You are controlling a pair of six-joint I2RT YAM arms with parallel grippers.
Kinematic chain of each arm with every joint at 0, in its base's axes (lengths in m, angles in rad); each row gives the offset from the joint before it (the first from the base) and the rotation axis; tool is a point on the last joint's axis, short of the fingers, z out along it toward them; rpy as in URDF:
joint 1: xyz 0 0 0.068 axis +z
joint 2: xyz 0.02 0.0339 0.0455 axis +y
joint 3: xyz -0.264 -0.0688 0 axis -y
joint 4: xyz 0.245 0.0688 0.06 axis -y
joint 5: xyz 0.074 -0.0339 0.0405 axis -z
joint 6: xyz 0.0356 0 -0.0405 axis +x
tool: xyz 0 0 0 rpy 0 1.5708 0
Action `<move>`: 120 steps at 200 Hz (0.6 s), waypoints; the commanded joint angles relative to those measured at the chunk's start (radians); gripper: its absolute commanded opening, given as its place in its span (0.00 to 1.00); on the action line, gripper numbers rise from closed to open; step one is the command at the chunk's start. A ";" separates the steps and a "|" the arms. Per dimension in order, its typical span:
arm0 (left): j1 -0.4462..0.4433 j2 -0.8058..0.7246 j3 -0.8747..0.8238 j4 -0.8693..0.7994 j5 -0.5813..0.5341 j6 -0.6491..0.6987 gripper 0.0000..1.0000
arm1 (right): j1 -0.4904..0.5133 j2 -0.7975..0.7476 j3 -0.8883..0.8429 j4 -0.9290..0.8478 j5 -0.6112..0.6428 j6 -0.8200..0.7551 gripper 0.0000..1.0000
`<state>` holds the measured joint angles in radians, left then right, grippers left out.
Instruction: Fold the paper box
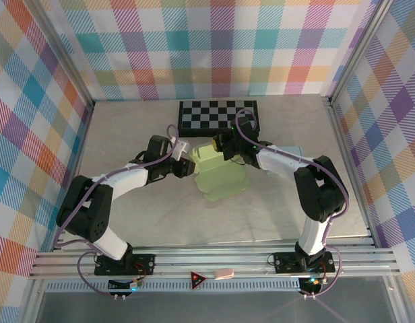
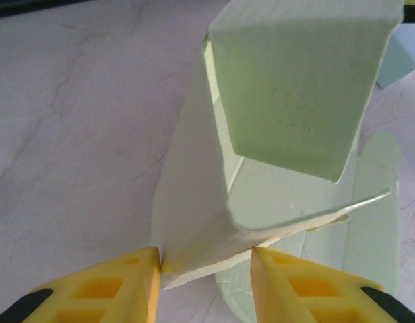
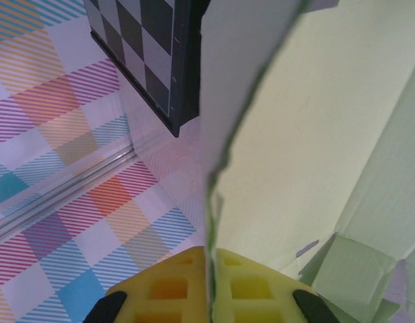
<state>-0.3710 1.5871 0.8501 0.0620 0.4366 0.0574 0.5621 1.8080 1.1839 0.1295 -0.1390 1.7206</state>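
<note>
My right gripper (image 3: 211, 259) is clamped on a thin upright wall of the pale green paper box (image 1: 217, 176), which sits between my two hands. My left gripper (image 2: 206, 259) stands parted, with a corner flap between its fingers (image 2: 126, 282). The checkerboard (image 1: 217, 116) lies just beyond my right hand

the top camera looked down from high behind; both wrist cameras sat near the paper box (image 1: 221, 178), seemingly from opposite sides.
</note>
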 commanded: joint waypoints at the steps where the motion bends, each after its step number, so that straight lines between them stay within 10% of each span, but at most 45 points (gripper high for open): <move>1: -0.008 0.017 0.033 0.082 0.058 -0.054 0.36 | -0.004 -0.005 0.027 0.016 0.003 0.018 0.00; 120: -0.034 0.103 0.013 0.154 -0.105 -0.256 0.38 | 0.029 0.077 -0.093 0.353 0.073 -0.037 0.00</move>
<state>-0.3923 1.6646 0.8536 0.1726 0.3714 -0.1539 0.5865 1.8576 1.1069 0.3901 -0.0769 1.7042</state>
